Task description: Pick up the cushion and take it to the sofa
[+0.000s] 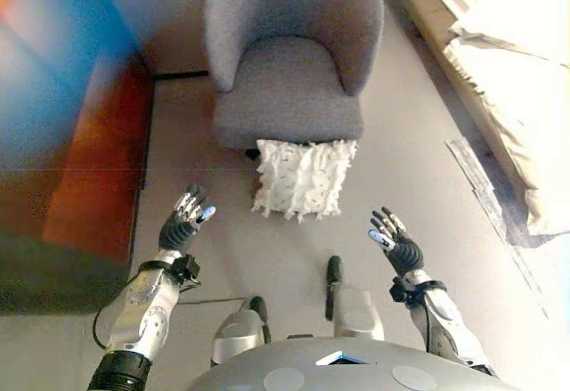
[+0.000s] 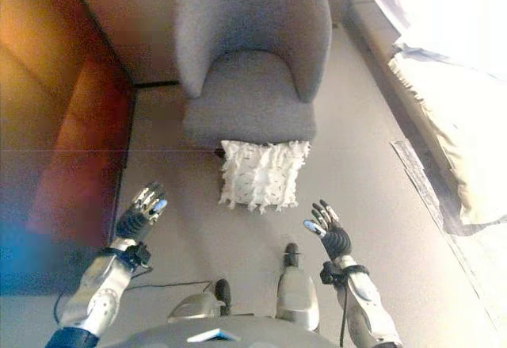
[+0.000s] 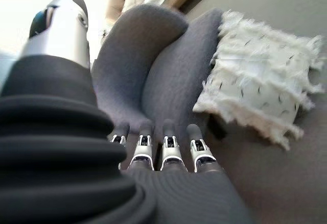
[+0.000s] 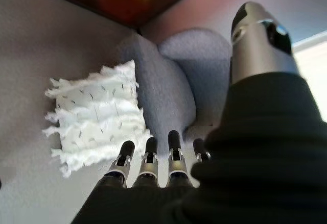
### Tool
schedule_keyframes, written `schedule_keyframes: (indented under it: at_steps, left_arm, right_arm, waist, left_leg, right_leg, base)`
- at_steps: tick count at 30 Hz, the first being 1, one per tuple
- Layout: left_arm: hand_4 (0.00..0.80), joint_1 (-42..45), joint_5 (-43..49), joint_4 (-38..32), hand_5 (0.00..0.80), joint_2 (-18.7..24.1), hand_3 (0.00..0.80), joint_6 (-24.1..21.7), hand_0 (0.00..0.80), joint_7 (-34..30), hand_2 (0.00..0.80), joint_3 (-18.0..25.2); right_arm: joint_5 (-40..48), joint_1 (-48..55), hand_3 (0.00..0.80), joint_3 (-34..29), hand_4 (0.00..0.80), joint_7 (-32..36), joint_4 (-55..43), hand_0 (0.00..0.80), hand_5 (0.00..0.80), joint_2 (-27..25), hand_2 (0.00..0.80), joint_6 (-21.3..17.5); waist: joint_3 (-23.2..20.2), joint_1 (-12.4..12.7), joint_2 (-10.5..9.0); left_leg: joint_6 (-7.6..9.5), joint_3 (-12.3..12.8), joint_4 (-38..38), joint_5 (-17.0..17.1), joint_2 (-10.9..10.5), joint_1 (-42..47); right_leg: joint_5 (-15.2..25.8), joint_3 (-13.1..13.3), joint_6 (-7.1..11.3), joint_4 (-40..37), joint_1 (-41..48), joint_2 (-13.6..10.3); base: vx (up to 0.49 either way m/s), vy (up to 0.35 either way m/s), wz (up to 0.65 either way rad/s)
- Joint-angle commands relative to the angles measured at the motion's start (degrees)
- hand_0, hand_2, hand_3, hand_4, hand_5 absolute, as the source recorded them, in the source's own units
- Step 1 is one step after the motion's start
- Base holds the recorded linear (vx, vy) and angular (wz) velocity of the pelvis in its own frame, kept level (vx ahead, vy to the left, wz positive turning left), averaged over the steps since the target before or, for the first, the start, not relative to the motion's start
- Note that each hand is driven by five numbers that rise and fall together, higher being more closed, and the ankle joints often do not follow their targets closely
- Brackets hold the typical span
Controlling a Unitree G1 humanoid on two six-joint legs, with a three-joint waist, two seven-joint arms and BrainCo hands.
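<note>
Currently: cushion on floor, both hands empty

Cushion [image 1: 303, 177]: white, fringed, standing on the grey floor [image 1: 267, 257], leaning against the front of the armchair [image 1: 289, 61]. Untouched by either hand.

Armchair: grey, rounded back, seat bare.

Left hand [image 1: 183, 222]: raised above the floor, to the cushion's left and apart from it; fingers straight and spread, holding nothing.

Right hand [image 1: 394, 240]: raised to the cushion's right and nearer the robot, apart from it; fingers straight and spread, holding nothing.

Cabinet [image 2: 63, 150]: reddish-brown, along the left side of the floor.

Bed [image 2: 451, 70]: pale bedding, along the right side.
</note>
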Motion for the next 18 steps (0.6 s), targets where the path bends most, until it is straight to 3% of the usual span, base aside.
schedule_keyframes:
  at_steps: [1,2,3,6,7,8,9,12,13,15,18]
  left_arm:
    - [0.000,1.8,-0.2,-4.1,0.000,1.6,0.000,-3.2,0.000,-0.7,0.000,2.7]
    - [0.000,1.9,0.0,-4.0,0.000,1.4,0.000,-3.3,0.000,-0.4,0.000,2.5]
    - [0.000,2.2,-0.5,-4.3,0.000,1.1,0.000,-2.8,0.000,0.5,0.000,2.5]
    - [0.000,2.6,-2.2,-4.1,0.000,0.4,0.000,-1.1,0.000,1.3,0.000,3.7]
    - [0.000,2.4,-2.7,-4.4,0.000,0.0,0.000,-1.0,0.000,1.5,0.000,4.0]
    - [0.000,2.1,-2.3,-4.8,0.000,-0.1,0.000,-1.4,0.000,1.8,0.000,4.0]
    - [0.000,1.5,-2.0,-5.3,0.000,-0.2,0.000,-1.7,0.000,2.4,0.000,3.9]
    - [0.000,0.6,-2.1,-5.9,0.000,-0.5,0.000,-1.5,0.000,3.3,0.000,3.5]
    - [0.000,-0.1,-2.0,-6.1,0.000,-0.5,0.000,-1.6,0.000,3.6,0.000,2.7]
    - [0.000,-0.3,-1.9,-5.4,0.000,-0.3,0.000,-3.2,0.000,3.3,0.000,1.8]
    - [0.000,-0.3,-2.4,-4.5,0.000,-0.3,0.000,-4.1,0.000,3.6,0.000,1.5]
  right_arm:
    - [1.5,-0.6,0.000,0.5,0.000,2.4,-2.8,0.000,0.000,-1.1,0.000,-2.0]
    - [1.6,-0.6,0.000,0.7,0.000,2.4,-2.6,0.000,0.000,-1.1,0.000,-2.0]
    - [1.3,-0.9,0.000,1.4,0.000,2.2,-2.3,0.000,0.000,-1.1,0.000,-1.1]
    - [-0.3,-1.0,0.000,2.1,0.000,2.1,-3.1,0.000,0.000,-1.5,0.000,0.4]
    - [1.7,-1.3,0.000,2.3,0.000,2.9,-4.8,0.000,0.000,-2.4,0.000,1.4]
    - [2.6,-1.5,0.000,2.4,0.000,3.5,-5.5,0.000,0.000,-2.8,0.000,1.9]
    - [2.3,-2.0,0.000,2.1,0.000,4.6,-4.5,0.000,0.000,-3.3,0.000,1.3]
    - [0.9,-3.4,0.000,1.9,0.000,4.9,-2.2,0.000,0.000,-4.7,0.000,-0.3]
    - [1.4,-4.2,0.000,2.1,0.000,4.8,-1.6,0.000,0.000,-5.0,0.000,-1.3]
    - [3.3,-4.4,0.000,2.4,0.000,5.4,-2.1,0.000,0.000,-5.1,0.000,-1.8]
    - [5.2,-4.1,0.000,2.2,0.000,4.4,-3.0,0.000,0.000,-4.2,0.000,0.1]
  waist:
    - [-2.5,-1.2,-0.40]
    - [-2.9,-1.3,-0.33]
    - [-4.0,-1.9,0.35]
    - [-6.0,-2.9,1.52]
    - [-6.7,-3.1,1.55]
    - [-7.1,-3.0,1.10]
    - [-7.0,-2.5,0.35]
    - [-6.4,-1.6,-0.53]
    - [-5.2,-0.8,-1.55]
    - [-4.2,-0.4,-1.98]
    - [-3.5,0.0,-0.95]
  left_leg:
    - [5.44,0.6,3.0,-14.0,-5.0,7.7]
    - [5.06,1.0,3.5,-13.6,-4.6,8.2]
    - [3.38,2.6,5.4,-11.3,-2.3,9.9]
    - [0.11,3.8,8.0,-2.7,1.3,11.5]
    - [-2.18,4.7,14.3,2.9,3.4,9.8]
    - [-2.94,5.2,17.3,4.9,4.0,8.2]
    - [-3.84,5.8,28.1,7.2,5.3,3.5]
    - [-3.96,7.8,37.5,7.5,8.7,-4.4]
    - [-2.74,7.8,38.7,5.9,9.8,-9.6]
    - [-1.58,7.0,33.5,5.4,9.3,-11.9]
    - [-1.37,5.2,17.5,7.0,7.7,-10.8]
  right_leg:
    - [9.0,-2.3,-0.80,-3.9,-6.4,-0.3]
    - [8.9,-2.6,-0.98,-3.5,-6.2,-0.3]
    - [7.6,-2.3,-1.76,-1.2,-5.4,0.9]
    - [5.0,-1.3,-3.35,1.7,-4.5,3.4]
    - [3.1,-0.5,-4.97,1.4,-2.5,5.0]
    - [2.3,-0.1,-5.75,0.8,-1.5,5.4]
    - [0.7,-0.4,-7.38,0.1,1.3,5.6]
    - [-1.8,-1.1,-9.55,-0.3,5.1,5.5]
    - [-2.6,-0.4,-10.09,-0.7,7.4,5.0]
    - [-2.8,2.5,-10.15,-1.3,8.8,5.8]
    - [-4.7,4.7,-9.40,0.0,9.7,7.3]
  base:
    - [0.426,-0.111,-0.06]
    - [0.570,-0.171,-0.04]
    - [0.635,-0.204,0.04]
    - [0.506,-0.233,0.11]
    - [0.373,-0.265,0.02]
    - [0.457,-0.356,0.04]
    - [0.391,-0.298,0.03]
    - [0.292,-0.191,-0.21]
    - [0.230,-0.043,-0.21]
    - [0.263,0.018,-0.12]
    - [0.292,0.127,-0.07]
